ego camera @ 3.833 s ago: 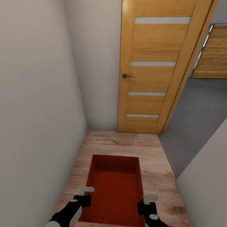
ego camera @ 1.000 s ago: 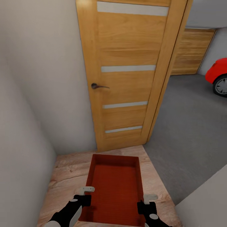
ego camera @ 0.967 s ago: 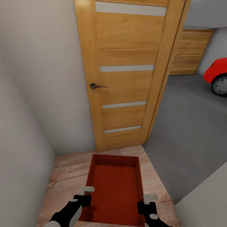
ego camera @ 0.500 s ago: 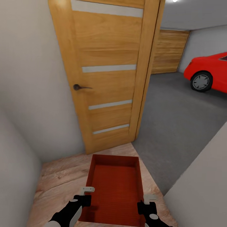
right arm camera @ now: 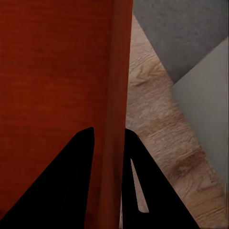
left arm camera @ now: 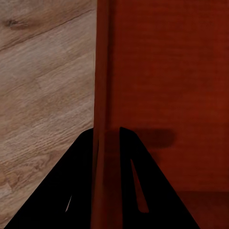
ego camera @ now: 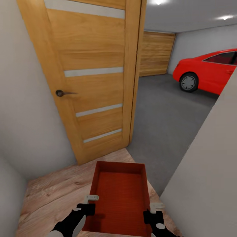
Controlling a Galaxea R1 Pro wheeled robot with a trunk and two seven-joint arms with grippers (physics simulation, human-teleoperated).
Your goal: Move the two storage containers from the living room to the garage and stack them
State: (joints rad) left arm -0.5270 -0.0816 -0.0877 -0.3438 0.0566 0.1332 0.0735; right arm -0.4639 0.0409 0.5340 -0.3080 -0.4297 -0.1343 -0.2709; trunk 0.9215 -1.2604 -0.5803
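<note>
- Container (ego camera: 120, 197): I carry it above the wood floor (ego camera: 52, 194), at the garage doorway.
- Left gripper (ego camera: 88, 201), right gripper (ego camera: 154, 209): each clenched on a side wall.
- Handling, judged: light, thin-walled, rigid; hold both rims.

Even, bright render; ceiling lights (ego camera: 158, 1) glare; slightly soft.

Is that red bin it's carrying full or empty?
Empty: the head view looks straight down onto the bin's bare ribbed bottom, with nothing lying in it.
</note>
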